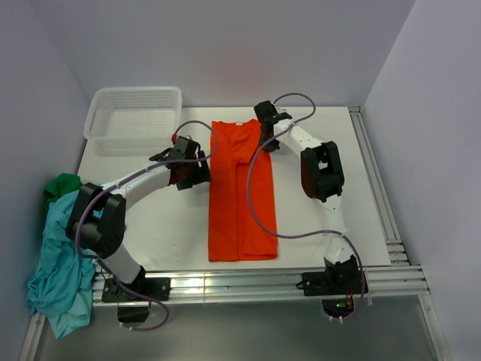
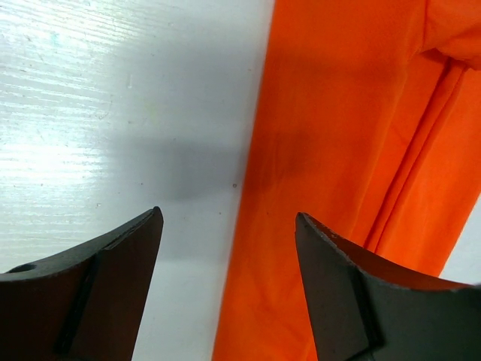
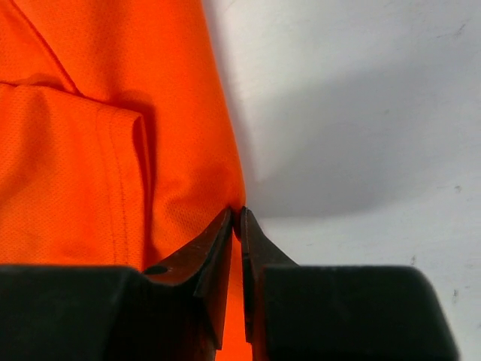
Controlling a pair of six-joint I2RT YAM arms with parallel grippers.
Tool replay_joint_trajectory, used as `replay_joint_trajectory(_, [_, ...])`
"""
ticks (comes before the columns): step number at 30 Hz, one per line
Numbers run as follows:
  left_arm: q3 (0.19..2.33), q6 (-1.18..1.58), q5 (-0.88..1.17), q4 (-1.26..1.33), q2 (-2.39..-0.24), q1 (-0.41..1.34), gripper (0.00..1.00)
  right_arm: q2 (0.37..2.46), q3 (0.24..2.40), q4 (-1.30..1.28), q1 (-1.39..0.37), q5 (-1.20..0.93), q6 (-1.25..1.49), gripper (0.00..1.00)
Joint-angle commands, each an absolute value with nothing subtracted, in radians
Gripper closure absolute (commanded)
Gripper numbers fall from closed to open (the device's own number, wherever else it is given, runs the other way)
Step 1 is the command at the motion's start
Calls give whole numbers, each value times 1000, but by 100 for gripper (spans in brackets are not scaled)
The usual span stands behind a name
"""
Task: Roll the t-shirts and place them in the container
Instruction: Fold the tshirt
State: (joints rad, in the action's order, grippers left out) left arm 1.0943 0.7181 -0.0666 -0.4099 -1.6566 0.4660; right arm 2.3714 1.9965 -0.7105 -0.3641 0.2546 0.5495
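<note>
Right gripper [image 3: 239, 215] is clamped on the limp bright orange fabric t-shirt [image 1: 225, 203] at 1 o'clock; left gripper [image 2: 229, 215] gapes apart and should probably pinch the 11 o'clock corner.

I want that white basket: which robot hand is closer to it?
Left. The left gripper is below-right of the basket; the right gripper pinches the orange shirt's right edge.

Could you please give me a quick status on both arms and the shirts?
Left gripper open, over orange t-shirt's left edge. Right gripper shut on its right edge. Shirt folded lengthwise, flat, unrolled. Teal t-shirt and green t-shirt heaped far left.
</note>
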Motion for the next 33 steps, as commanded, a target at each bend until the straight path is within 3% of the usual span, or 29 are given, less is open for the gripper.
replay_joint_trajectory(1, [1103, 701, -63, -408, -1565, 462, 22, 2236, 1988, -706, -341, 253, 525, 78])
replay_joint_trajectory(2, [1089, 700, -58, -403, -1522, 460, 20, 2202, 1967, -693, -339, 253, 514, 71])
replay_joint_trajectory(9, [974, 716, -20, -416, -1304, 465, 20, 1792, 1500, -487, -342, 112, 512, 61])
replay_joint_trajectory(13, [869, 756, -9, -445, -1174, 498, 21, 1510, 1223, -416, -368, 69, 520, 44])
replay_joint_trajectory(18, [766, 866, -40, -485, -1077, 658, 22, 1243, 923, -428, -429, 66, 535, 43])
replay_joint_trajectory(24, [652, 1029, -113, -509, -1016, 856, 24, 979, 682, -488, -547, 46, 629, 52])
replay_joint_trajectory(26, [612, 1057, -121, -497, -993, 905, 25, 936, 622, -518, -586, 52, 692, 57])
replay_joint_trajectory(33, [546, 1152, -135, -500, -939, 991, 25, 822, 494, -574, -827, 74, 883, 53])
